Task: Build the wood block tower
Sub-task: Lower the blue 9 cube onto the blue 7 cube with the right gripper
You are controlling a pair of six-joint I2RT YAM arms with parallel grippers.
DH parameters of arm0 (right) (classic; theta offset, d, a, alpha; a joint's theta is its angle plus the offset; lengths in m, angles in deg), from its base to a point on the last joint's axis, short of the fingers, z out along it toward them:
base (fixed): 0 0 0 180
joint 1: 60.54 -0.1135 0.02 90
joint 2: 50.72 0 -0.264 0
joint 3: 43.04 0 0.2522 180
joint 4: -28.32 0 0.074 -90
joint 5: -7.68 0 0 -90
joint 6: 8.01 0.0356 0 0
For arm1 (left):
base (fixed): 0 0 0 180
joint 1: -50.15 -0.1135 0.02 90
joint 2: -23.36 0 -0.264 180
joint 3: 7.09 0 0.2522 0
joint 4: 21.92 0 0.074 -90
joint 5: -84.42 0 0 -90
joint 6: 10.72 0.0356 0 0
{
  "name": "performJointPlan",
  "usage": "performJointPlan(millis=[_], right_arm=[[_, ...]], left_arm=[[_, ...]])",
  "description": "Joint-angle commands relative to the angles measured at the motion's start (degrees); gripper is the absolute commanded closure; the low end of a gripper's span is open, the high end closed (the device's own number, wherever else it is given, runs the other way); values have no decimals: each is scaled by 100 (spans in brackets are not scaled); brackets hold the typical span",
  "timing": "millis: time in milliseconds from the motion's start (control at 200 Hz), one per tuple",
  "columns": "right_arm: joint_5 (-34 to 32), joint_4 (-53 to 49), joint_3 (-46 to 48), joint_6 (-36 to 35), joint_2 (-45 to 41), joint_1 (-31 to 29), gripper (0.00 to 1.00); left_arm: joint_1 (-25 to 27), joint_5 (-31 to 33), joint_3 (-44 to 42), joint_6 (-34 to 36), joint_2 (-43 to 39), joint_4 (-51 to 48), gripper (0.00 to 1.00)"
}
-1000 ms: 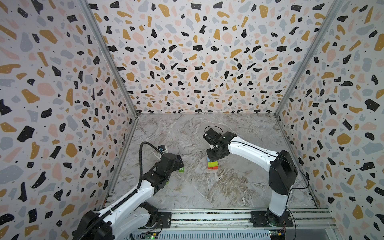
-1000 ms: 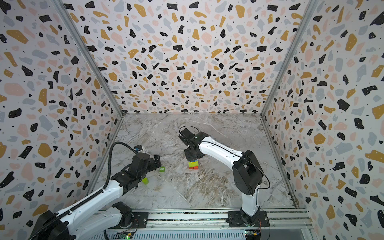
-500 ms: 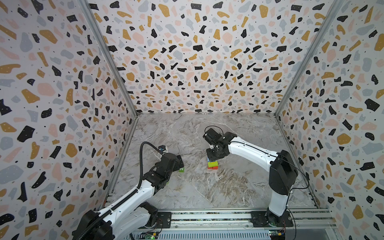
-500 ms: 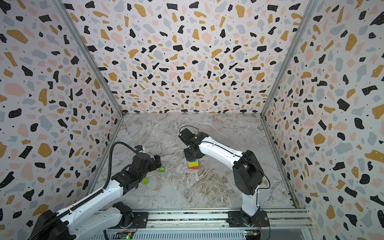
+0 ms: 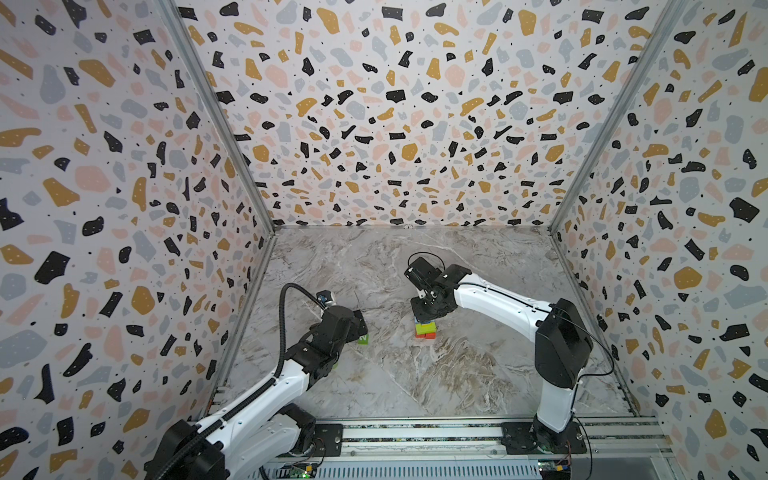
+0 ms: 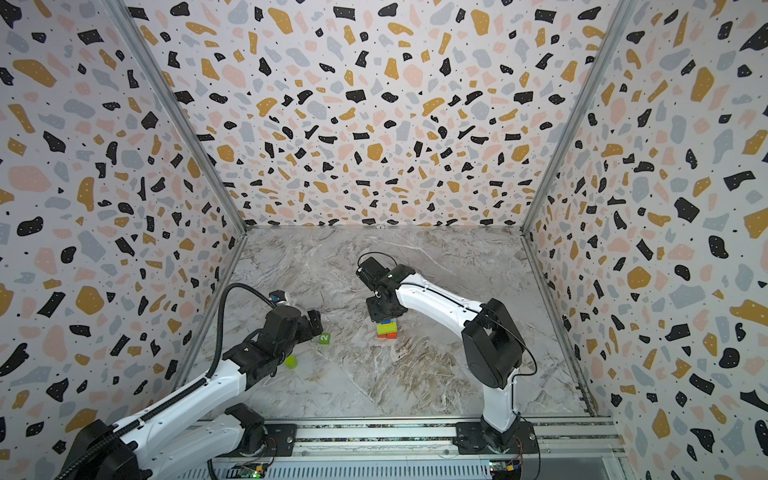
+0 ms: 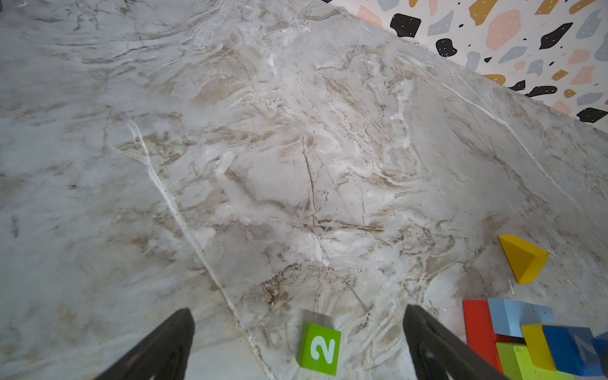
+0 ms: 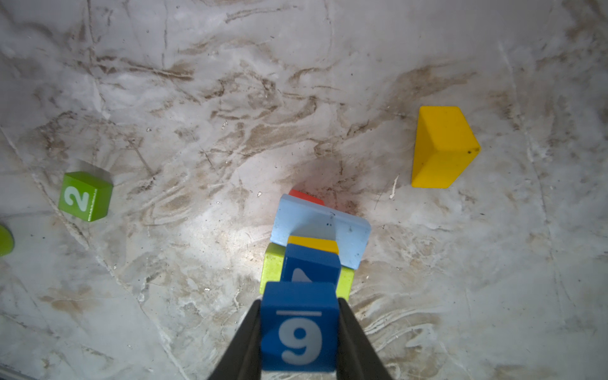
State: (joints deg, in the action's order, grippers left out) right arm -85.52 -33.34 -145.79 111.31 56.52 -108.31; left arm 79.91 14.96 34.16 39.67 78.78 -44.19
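The wood block tower point(image 5: 425, 329) point(image 6: 387, 329) stands mid-table. In the right wrist view its layers run red, lime, a light blue slab point(image 8: 316, 223), yellow, then a dark blue numbered cube point(image 8: 311, 265). My right gripper point(image 8: 300, 332) point(image 5: 430, 309) is shut on a blue cube marked 9 point(image 8: 300, 332), right over the tower's top. I cannot tell whether the two touch. My left gripper point(image 7: 297, 312) point(image 5: 359, 326) is open and low over the table. A green cube marked 2 point(image 7: 319, 348) point(image 6: 324, 338) sits below and beyond its fingers, untouched.
A yellow wedge point(image 8: 441, 148) point(image 7: 523, 258) lies on the marble just beyond the tower. A lime cylinder point(image 6: 291, 361) stands beside the left arm, nearer the front. Terrazzo-patterned walls enclose the table on three sides, and a rail point(image 5: 415, 432) runs along the front.
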Motion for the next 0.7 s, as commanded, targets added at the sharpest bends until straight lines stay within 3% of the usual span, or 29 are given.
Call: performJointPlan(millis=[0, 691], right_arm=[[-27, -37, -4, 20, 5, -19, 65], [-61, -7, 11, -40, 95, -4, 63]], left_arm=[[30, 118, -21, 66, -19, 190, 0], [30, 120, -33, 77, -3, 195, 0]])
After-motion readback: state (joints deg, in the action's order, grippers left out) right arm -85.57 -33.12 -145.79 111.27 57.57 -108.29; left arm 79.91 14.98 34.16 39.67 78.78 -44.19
